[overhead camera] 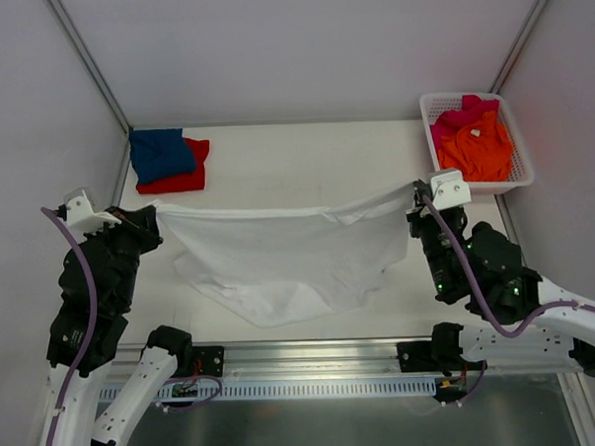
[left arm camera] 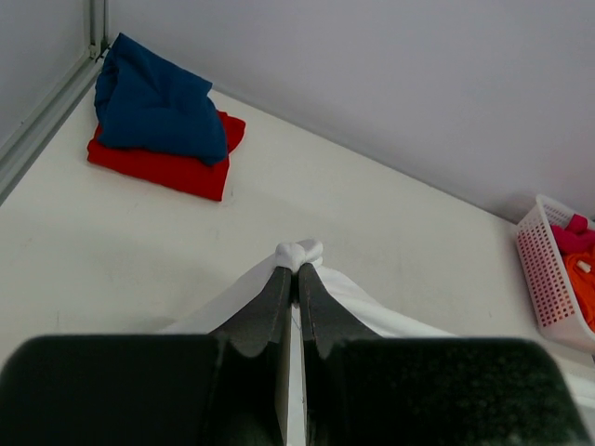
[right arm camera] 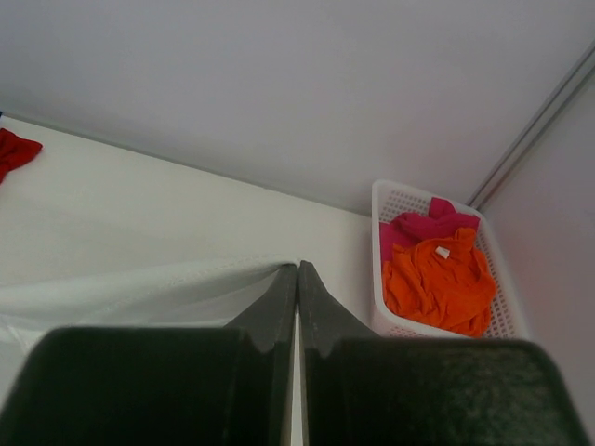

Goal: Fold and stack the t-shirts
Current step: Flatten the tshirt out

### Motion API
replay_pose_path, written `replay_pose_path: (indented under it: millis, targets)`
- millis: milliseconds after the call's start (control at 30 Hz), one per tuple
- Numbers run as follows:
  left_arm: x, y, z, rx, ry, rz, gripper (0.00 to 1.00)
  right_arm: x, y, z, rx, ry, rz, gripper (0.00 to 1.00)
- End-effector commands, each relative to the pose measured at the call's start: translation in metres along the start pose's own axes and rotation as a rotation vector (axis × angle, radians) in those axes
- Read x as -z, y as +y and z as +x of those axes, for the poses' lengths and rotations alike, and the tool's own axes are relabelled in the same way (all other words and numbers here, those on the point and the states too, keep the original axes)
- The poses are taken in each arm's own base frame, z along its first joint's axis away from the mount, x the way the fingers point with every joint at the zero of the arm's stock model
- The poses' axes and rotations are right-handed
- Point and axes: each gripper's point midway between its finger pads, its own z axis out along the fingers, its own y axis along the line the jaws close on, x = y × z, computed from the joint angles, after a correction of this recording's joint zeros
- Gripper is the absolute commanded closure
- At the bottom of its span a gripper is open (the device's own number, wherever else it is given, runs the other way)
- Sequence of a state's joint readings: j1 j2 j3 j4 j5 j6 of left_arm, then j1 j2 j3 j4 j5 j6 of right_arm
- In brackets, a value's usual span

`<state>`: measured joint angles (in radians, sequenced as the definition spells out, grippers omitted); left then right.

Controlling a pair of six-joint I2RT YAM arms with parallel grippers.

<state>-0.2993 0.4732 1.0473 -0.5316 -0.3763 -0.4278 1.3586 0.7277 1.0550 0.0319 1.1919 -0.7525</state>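
The left gripper (overhead camera: 159, 215) and right gripper (overhead camera: 418, 190) each pinch the white shirt (overhead camera: 279, 258), stretched between them over the table (overhead camera: 305, 163), while the basket (overhead camera: 493, 186) holds the orange shirt (overhead camera: 477, 146) and pink shirt (overhead camera: 459, 112).

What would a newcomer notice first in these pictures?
The large white t-shirt is stretched across the table between the left hand and the right hand, each shut on its edge. Next come the colours: the blue t-shirt folded on the red t-shirt in the far left corner, and the orange t-shirt with the pink t-shirt in the basket at the far right.
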Motion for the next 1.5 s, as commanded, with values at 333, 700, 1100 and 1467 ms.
replay_pose_path:
  millis: [333,700,1100,1467]
  targets:
    - [-0.064,-0.012,0.022,0.004,-0.014,-0.012,1.00,-0.065,0.031,0.074,-0.097,0.208,-0.029,1.00]
    - [-0.149,-0.034,0.057,-0.025,0.042,-0.025,1.00,-0.154,0.023,0.120,-0.149,0.336,-0.024,1.00]
    - [-0.252,-0.052,0.089,-0.078,0.092,-0.053,1.00,-0.239,0.004,0.183,-0.194,0.434,0.038,1.00]
    - [-0.350,-0.038,0.134,-0.108,0.171,-0.100,1.00,-0.317,0.000,0.222,-0.201,0.486,0.055,1.00]
